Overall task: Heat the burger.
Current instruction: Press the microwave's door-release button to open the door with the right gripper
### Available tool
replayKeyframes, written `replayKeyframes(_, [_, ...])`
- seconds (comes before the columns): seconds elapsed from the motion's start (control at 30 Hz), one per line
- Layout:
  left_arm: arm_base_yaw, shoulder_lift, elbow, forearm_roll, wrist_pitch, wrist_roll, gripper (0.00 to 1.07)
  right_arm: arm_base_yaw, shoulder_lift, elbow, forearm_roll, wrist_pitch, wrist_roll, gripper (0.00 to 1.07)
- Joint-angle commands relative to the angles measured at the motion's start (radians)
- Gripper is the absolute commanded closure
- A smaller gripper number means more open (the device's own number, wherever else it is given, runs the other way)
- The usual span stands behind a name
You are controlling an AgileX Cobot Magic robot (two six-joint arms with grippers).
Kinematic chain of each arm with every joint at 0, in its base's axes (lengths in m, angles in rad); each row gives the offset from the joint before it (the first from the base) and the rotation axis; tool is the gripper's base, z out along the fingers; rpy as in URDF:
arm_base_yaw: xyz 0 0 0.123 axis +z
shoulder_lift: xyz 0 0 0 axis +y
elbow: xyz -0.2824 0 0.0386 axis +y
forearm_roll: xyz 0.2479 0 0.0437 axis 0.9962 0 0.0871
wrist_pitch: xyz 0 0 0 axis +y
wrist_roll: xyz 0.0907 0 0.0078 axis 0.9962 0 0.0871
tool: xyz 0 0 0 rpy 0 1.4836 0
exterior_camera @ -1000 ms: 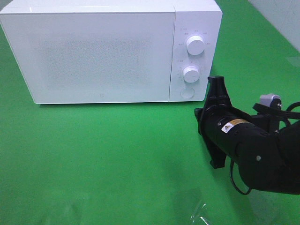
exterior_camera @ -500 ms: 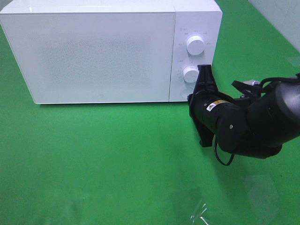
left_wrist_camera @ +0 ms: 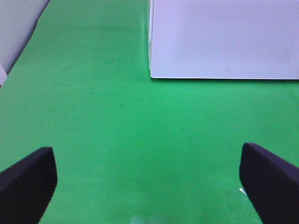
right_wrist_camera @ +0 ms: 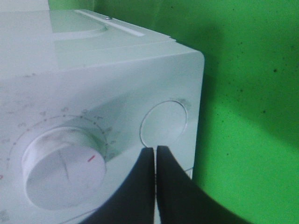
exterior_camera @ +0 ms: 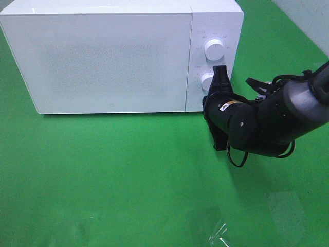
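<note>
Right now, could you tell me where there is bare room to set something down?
The green table in front of the microwave door is bare. Crowded at the control knobs, where the shut right pincer sits by the round button.

White microwave (exterior_camera: 110, 56), door closed, stands on a green table cover (exterior_camera: 103, 180). Its panel carries an upper knob (exterior_camera: 214, 49), a lower knob (right_wrist_camera: 63, 165) and a round button (right_wrist_camera: 163, 122). Crumpled clear film (exterior_camera: 218, 234) lies well apart.

One white microwave (exterior_camera: 103, 56) stands on the green table (exterior_camera: 103, 180). Its panel carries two round knobs (exterior_camera: 214, 49) and one round button (right_wrist_camera: 163, 122). One black arm (exterior_camera: 267, 121) shows in the high view.
</note>
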Motion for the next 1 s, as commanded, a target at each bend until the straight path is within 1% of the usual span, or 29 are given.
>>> replayKeyframes(0.03, [0.003,-0.009,0.003,-0.006,-0.001,-0.003,0.08,-0.018,0.029,-0.038,-0.021,0.011,0.007,1.07])
replayKeyframes(0.13, [0.003,-0.009,0.003,-0.006,-0.001,-0.003,0.08,-0.018,0.041,-0.048,-0.017,0.01,0.007,1.07])
replayKeyframes(0.27, [0.003,-0.009,0.003,-0.005,-0.001,-0.003,0.08,-0.041,0.048,-0.063,-0.022,0.008,0.004,1.07])
replayKeyframes(0.53, [0.003,-0.009,0.003,-0.005,-0.001,-0.003,0.08,-0.041,0.049,-0.062,-0.017,0.003,0.003,1.07])
replayKeyframes(0.77, [0.003,-0.009,0.003,-0.005,-0.001,-0.003,0.08,-0.046,0.092,-0.094,-0.022,-0.006,0.02,1.07])
replayKeyframes(0.87, [0.003,-0.009,0.003,-0.005,-0.001,-0.003,0.08,-0.046,0.092,-0.094,-0.014,-0.073,-0.008,1.07])
replayKeyframes(1.0, [0.003,-0.009,0.003,-0.005,-0.001,-0.003,0.08,-0.046,0.092,-0.094,0.008,-0.112,-0.009,1.07])
